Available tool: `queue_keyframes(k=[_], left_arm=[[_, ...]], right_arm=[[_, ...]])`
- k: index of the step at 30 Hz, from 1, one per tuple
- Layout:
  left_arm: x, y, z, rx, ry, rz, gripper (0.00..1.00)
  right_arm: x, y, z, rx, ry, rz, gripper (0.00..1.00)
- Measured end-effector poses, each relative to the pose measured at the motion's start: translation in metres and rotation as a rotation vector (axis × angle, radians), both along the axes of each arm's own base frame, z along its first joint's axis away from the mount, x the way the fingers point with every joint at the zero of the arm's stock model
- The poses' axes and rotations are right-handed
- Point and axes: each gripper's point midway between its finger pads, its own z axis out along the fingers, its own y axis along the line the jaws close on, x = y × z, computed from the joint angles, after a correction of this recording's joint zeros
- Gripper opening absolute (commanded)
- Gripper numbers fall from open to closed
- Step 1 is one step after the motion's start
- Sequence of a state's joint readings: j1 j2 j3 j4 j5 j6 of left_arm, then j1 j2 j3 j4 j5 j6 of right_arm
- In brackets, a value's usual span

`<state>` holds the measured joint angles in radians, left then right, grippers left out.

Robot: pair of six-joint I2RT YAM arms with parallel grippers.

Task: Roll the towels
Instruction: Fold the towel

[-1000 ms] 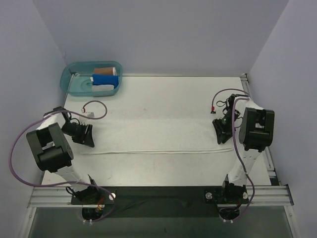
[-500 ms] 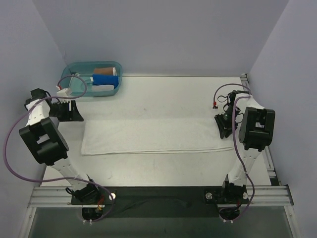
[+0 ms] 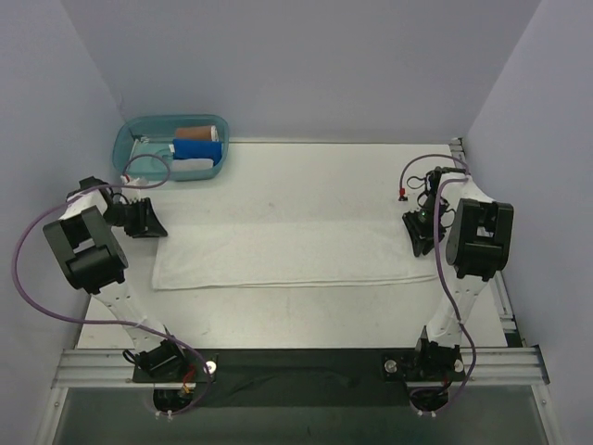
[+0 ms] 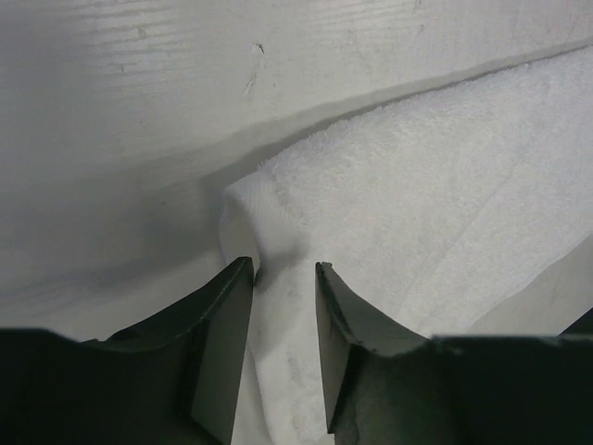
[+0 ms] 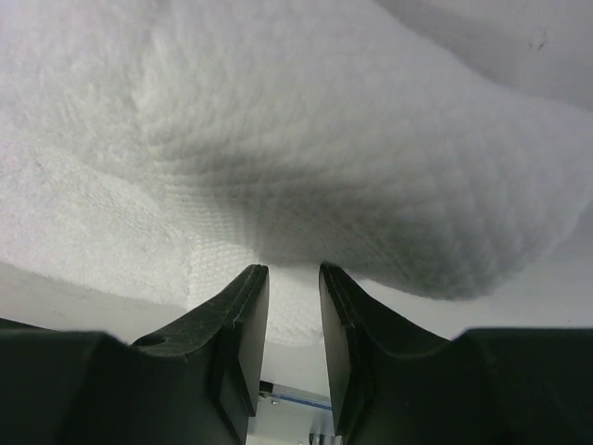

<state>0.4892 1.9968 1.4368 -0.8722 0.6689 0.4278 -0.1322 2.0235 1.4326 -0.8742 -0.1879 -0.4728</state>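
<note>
The white towel [image 3: 287,255] lies as a long folded strip across the middle of the table. My left gripper [image 3: 148,224] is at its far left corner. In the left wrist view the gripper [image 4: 283,267] is partly open and closing, with the bunched towel corner [image 4: 278,204] between the fingers but not yet pinched. My right gripper [image 3: 414,234] is at the towel's right end. In the right wrist view the gripper [image 5: 294,269] is still slightly open and closing at the towel's edge, and the cloth [image 5: 324,139] bulges up above the fingers.
A teal bin [image 3: 120,148] stands at the far left and holds a rolled blue towel [image 3: 196,148], a brown one [image 3: 197,133] and a white roll [image 3: 192,165]. Purple cables loop beside both arms. Walls close in on both sides.
My left gripper left the towel's near left edge, swung out to the far left, then came back onto the far left corner. The right gripper stayed at the right end.
</note>
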Motion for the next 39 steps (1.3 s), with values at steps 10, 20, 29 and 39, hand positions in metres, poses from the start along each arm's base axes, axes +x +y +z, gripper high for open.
queue_keyframes(k=[10, 20, 29, 39], left_arm=[[0.007, -0.006, -0.013, -0.044, 0.019, 0.026, 0.02], [0.024, 0.002, -0.013, -0.023, -0.022, 0.077, 0.0], [0.029, 0.007, -0.03, -0.004, 0.005, 0.111, 0.06], [0.029, 0.005, -0.014, 0.007, -0.033, 0.082, 0.51]], right_arm=[[0.004, -0.004, -0.005, -0.017, 0.01, 0.008, 0.27], [0.005, -0.01, -0.006, -0.037, 0.012, 0.011, 0.27], [0.006, -0.011, -0.006, -0.041, 0.009, 0.02, 0.26], [0.008, 0.005, 0.009, 0.07, -0.029, -0.001, 0.4]])
